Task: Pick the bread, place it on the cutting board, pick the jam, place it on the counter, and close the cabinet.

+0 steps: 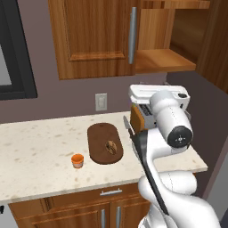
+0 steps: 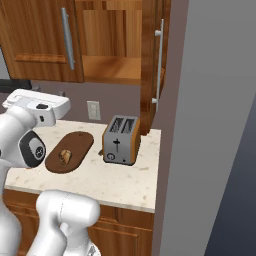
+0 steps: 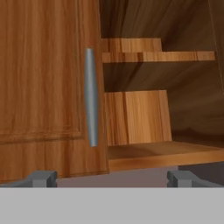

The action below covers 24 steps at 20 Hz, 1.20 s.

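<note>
Gripper (image 3: 112,177) is seen at bottom of hand view w/ jaws spread fully wide, nothing held between them; it is aimed at the cabinet (image 3: 48,87), whose closed left door w/ a vertical silver handle (image 3: 90,97) fills the left half, while bare shelves (image 3: 162,56) are shown at right.

In left base view, the cabinet (image 1: 95,38) is placed across the top, left door shut, right side standing open. The counter (image 1: 40,142) is spread across the middle, from left edge to right of centre. The white arm (image 1: 171,129) is raised from lower right, partly hiding the toaster (image 1: 139,118) at centre right. The cutting board (image 1: 105,143) is laid flat at centre, w/ the bread (image 1: 111,146) resting on it, toward its lower half. The jam (image 1: 77,160) is set upright on the counter, just beside the board's lower left edge, not touching it.

In right base view, the board (image 2: 70,151) w/ bread (image 2: 65,156) is shown left of centre, toaster (image 2: 121,139) at centre, open cabinet door (image 2: 154,60) above it.
</note>
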{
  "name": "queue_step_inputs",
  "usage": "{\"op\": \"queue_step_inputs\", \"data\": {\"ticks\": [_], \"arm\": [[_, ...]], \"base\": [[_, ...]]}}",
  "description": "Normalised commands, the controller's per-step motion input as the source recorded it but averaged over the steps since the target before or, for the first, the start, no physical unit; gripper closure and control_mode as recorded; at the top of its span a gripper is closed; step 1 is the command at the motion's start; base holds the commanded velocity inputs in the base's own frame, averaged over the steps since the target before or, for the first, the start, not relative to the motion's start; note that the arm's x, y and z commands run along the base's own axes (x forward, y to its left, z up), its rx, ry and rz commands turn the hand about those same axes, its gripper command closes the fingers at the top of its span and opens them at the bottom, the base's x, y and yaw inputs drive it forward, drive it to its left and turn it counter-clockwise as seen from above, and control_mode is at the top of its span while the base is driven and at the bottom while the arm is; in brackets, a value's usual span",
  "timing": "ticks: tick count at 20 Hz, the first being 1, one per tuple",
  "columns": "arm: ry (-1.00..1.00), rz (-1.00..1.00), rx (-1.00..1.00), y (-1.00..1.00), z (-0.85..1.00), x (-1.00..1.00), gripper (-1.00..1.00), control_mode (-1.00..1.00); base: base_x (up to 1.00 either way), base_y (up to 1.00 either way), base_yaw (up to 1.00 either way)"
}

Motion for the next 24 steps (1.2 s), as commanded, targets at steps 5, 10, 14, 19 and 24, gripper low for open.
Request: {"op": "queue_step_inputs", "data": {"ticks": [5,10,14,19,24], "arm": [[0.0,0.02,0.0,-0.41,0.05,-0.61,-1.0,-1.0],[0.01,0.01,0.0,-0.36,0.04,-0.6,-1.0,-1.0],[0.01,0.03,0.0,-0.32,0.0,-0.57,-1.0,-1.0],[0.0,0.09,0.0,-0.3,0.0,-0.35,-1.0,-1.0],[0.0,0.13,0.0,-0.28,0.0,-0.24,-1.0,-1.0]], "base": [[0.0,0.0,0.0],[0.0,0.0,0.0],[0.0,0.0,0.0],[0.0,0.0,0.0],[0.0,0.0,0.0]]}}
